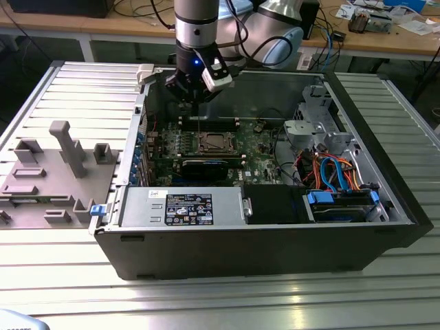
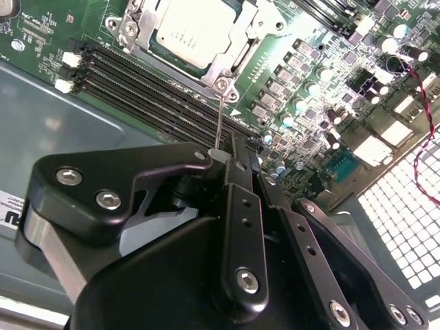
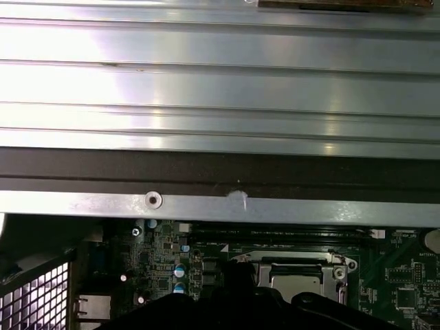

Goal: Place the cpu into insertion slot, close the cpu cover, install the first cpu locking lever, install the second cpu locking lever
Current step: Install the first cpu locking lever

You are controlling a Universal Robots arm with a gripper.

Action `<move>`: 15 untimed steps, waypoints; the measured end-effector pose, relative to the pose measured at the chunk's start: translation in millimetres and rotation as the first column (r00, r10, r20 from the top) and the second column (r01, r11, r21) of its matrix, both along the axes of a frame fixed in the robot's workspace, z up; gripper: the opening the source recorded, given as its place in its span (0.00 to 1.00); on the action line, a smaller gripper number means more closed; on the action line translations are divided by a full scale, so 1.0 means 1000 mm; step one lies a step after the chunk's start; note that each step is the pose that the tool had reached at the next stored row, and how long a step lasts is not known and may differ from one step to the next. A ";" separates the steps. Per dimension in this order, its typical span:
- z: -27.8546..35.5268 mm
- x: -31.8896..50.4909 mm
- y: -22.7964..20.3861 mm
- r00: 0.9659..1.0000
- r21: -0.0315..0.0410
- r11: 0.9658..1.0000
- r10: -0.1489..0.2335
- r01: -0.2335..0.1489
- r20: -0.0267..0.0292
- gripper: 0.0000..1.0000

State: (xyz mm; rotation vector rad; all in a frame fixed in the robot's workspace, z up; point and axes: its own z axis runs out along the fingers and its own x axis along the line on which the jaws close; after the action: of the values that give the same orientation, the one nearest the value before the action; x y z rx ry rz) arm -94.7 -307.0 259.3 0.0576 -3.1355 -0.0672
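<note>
Here, nearest the second wrist camera, the black fingers (image 2: 230, 155) fill the lower half of the frame, drawn together beside the end of a thin wire lever (image 2: 218, 120) that runs up from near their tips toward the chip socket (image 2: 227, 58). I judge them closed without holding that wire, though its near end is partly masked by the finger links.

Just past the tips the lever's long axis points up the frame to a screw at the near corner of the metal cover (image 2: 237, 51). That cover lies flat over the chip (image 2: 194, 31), whose pale top shows through the cut-out, so the chip sits in the socket with the frame already down. The socket lies ahead of and beyond the fingers, in the upper middle of this view — with long black memory slots (image 2: 151, 89) running between.

In the exterior view the gripper (image 1: 196, 93) hangs above the open computer case (image 1: 261, 240), the socket (image 1: 214, 144) below it on the green board (image 1: 261, 148). Whether the lever is hooked under its catch cannot be made out — the catch is hidden.
</note>
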 end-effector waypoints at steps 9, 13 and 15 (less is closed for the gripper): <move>0.0000 0.0041 0.0000 1.000 0.000 1.000 0.000 0.000 0.000 0.11; -0.0001 0.0052 0.0000 1.000 0.000 1.000 0.000 0.000 0.000 0.11; -0.0002 0.0061 0.0000 1.000 0.000 1.000 0.000 0.000 0.000 0.11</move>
State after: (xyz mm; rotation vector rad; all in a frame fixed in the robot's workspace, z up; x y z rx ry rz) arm -88.6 -307.0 259.1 0.0576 -3.1353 -0.0672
